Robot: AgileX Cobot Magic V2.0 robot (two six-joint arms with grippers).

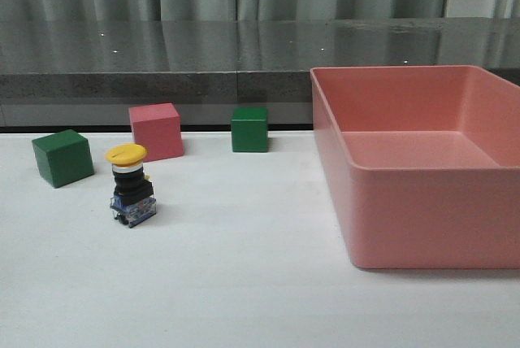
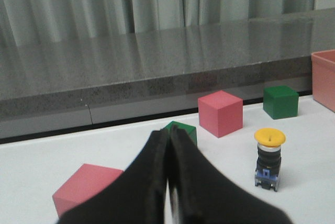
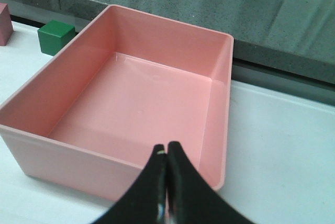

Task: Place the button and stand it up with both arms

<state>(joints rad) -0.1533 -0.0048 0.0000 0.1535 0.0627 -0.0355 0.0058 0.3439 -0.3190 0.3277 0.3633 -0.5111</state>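
The button [image 1: 132, 187] stands upright on the white table at the left, yellow cap up, blue-and-clear base down. It also shows in the left wrist view [image 2: 268, 158], off to the side of my left gripper [image 2: 168, 132], which is shut and empty and apart from it. My right gripper [image 3: 167, 148] is shut and empty, above the near wall of the pink bin [image 3: 68, 156]. Neither gripper shows in the front view.
A large empty pink bin [image 1: 422, 226] fills the right of the table. Behind the button stand a green cube [image 1: 62, 158], a pink cube [image 1: 156, 131] and a second green cube [image 1: 249, 129]. Another pink cube [image 2: 86, 187] lies by the left gripper. A grey ledge runs along the back.
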